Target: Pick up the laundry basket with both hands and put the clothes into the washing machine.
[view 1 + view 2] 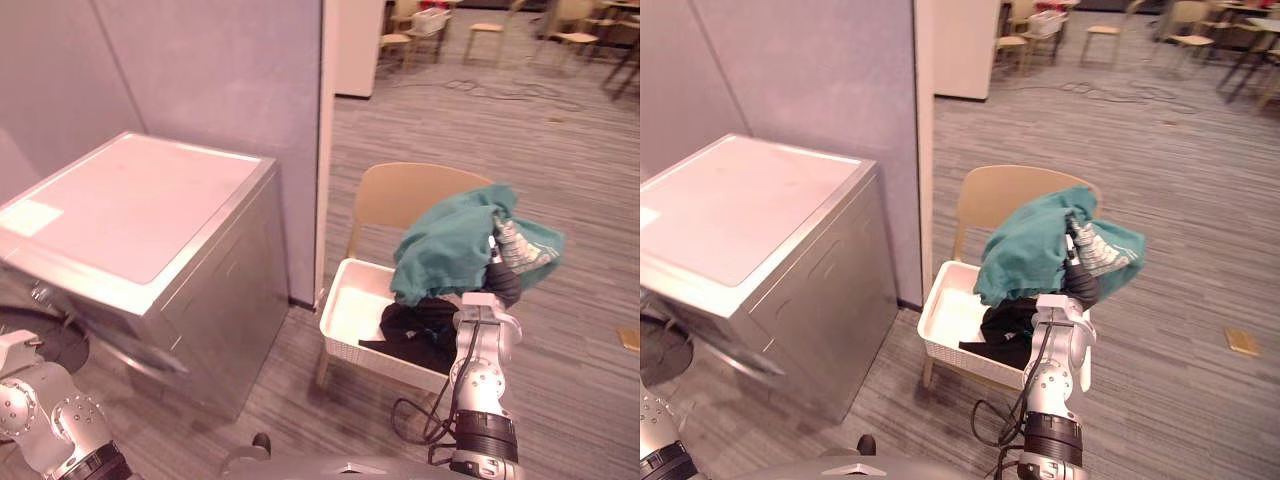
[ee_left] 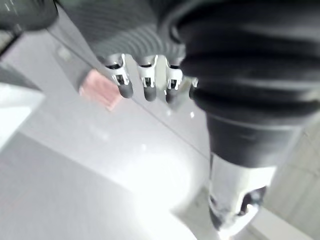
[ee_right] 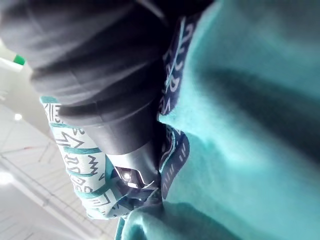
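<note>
Laundry basket of white perforated plastic: sits on tan wooden chair right of silver washing machine, long axis across the view, open top up, black garment inside. Right hand just above, buried in teal cloth; fingers closed on it, holding it up. Left hand: fingers relaxed, empty.

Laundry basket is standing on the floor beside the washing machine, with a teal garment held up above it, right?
Not quite. The laundry basket sits on a wooden chair, not on the floor, as the left eye view shows. The rest holds: it is beside the washing machine, with a teal garment held up above it.
</note>
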